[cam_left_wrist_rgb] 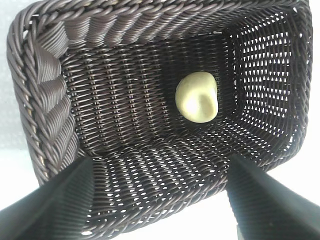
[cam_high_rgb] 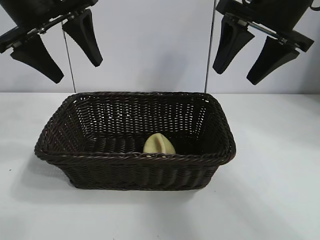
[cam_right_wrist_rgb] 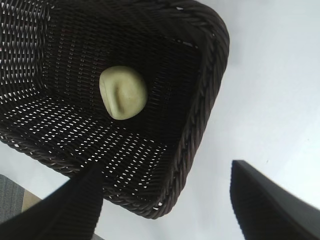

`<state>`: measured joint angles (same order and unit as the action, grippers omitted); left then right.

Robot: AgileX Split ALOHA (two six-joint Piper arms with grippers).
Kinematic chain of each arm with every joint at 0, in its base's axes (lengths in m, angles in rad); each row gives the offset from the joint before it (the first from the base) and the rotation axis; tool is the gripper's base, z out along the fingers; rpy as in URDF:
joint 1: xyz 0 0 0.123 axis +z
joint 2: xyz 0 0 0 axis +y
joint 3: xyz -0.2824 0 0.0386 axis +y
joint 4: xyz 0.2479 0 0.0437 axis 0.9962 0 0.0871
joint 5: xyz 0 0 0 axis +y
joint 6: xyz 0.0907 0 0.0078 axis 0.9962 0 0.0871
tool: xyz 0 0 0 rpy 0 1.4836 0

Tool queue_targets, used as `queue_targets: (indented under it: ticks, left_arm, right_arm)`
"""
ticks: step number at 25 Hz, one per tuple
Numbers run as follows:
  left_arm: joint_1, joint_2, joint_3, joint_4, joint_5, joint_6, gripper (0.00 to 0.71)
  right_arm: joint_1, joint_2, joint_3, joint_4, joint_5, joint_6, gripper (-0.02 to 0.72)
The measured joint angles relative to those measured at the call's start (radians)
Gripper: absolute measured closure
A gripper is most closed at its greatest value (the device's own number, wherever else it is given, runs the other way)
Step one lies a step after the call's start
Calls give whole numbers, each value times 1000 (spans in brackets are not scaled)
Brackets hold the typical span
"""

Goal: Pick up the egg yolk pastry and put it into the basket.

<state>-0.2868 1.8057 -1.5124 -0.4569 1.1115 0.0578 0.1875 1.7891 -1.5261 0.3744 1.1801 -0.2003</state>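
The pale yellow egg yolk pastry [cam_high_rgb: 159, 145] lies on the floor of the dark brown wicker basket [cam_high_rgb: 55, 150], near its front wall and a little right of centre. It also shows in the left wrist view [cam_left_wrist_rgb: 198, 96] and the right wrist view [cam_right_wrist_rgb: 122, 92], inside the basket [cam_left_wrist_rgb: 40, 100] [cam_right_wrist_rgb: 200, 115]. My left gripper [cam_high_rgb: 77, 67] hangs open and empty high above the basket's front left. My right gripper [cam_high_rgb: 235, 75] hangs open and empty high above the basket's front right. Neither gripper touches anything.
The basket stands in the middle of a white table [cam_high_rgb: 280, 190]. Two thin vertical rods [cam_high_rgb: 69, 60] rise behind the basket against a pale wall.
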Motion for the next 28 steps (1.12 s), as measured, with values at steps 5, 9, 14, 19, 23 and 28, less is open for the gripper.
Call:
queue_targets:
  ticks: [5, 9, 14, 19, 23, 28]
  left_arm:
    - [0, 0, 0, 0, 0, 0, 171]
    - [0, 0, 0, 0, 0, 0, 171]
    - [0, 0, 0, 0, 0, 0, 171]
    - [0, 0, 0, 0, 0, 0, 171]
    - [0, 0, 0, 0, 0, 0, 171]
    - [0, 0, 0, 0, 0, 0, 171]
  right_arm:
    - [0, 0, 0, 1, -2, -2, 185]
    - [0, 0, 0, 3, -5, -2, 185]
    - [0, 0, 0, 3, -9, -2, 185]
    - [0, 0, 0, 3, -14, -3, 185]
    - [0, 0, 0, 3, -14, -3, 185]
    - [0, 0, 0, 3, -14, -3, 185]
